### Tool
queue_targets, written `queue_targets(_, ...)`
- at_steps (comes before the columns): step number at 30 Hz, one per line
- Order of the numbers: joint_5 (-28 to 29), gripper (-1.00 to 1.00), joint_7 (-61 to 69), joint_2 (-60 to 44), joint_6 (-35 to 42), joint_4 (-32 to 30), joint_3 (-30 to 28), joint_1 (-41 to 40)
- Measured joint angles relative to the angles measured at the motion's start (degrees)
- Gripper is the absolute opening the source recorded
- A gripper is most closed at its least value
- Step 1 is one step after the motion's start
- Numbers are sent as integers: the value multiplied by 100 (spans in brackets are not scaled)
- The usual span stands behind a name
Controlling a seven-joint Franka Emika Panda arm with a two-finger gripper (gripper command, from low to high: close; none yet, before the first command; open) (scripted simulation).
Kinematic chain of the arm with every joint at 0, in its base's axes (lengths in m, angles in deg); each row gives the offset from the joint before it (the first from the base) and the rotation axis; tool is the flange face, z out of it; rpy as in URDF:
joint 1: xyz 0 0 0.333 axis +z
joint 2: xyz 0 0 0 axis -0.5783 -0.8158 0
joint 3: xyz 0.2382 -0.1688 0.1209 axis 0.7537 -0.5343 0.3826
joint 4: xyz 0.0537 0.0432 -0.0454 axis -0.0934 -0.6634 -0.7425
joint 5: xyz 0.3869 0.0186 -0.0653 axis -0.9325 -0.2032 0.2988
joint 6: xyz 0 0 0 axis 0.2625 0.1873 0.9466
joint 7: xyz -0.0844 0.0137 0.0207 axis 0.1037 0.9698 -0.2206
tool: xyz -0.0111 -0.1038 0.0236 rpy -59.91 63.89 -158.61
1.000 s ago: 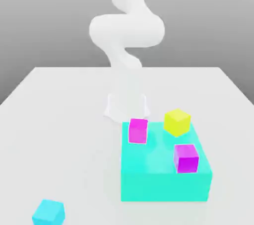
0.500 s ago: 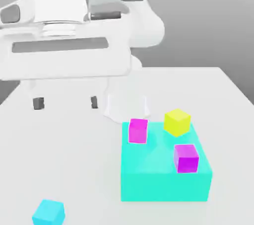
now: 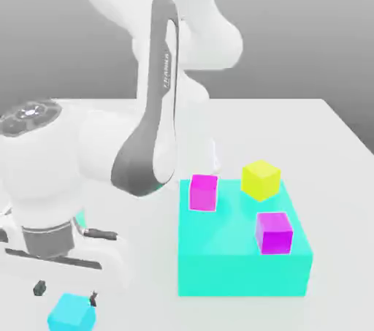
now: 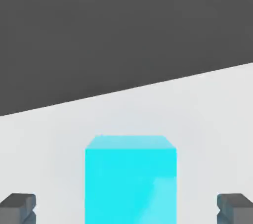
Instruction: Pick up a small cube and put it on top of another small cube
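The small cyan cube lies on the white table near the front, at the exterior view's left. My gripper hangs just above it, open, with one dark fingertip on each side of the cube. In the hand view the cube sits centred between the two fingertips, and nothing is held. Two small magenta cubes and a small yellow cube rest on the large flat cyan block.
The large cyan block stands at the exterior view's right of the gripper, with a gap of bare table between. My own white arm arches over the table's middle and left.
The arm has swung from the back of the table down to the front left. The open gripper has dropped until it hangs over the small cyan cube. No cube has moved.
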Motion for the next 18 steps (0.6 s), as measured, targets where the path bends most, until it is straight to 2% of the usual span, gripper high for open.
queue_targets(1,-41,-100,32,-112,-86,24,47,-39)
queue_targets(7,-60,-100,45,-168,-125,37,72,-60)
queue_targets(12,272,-100,-199,623,483,-142,-220,165)
queue_targets(18,397,-100,-315,1819,1206,-621,331,801)
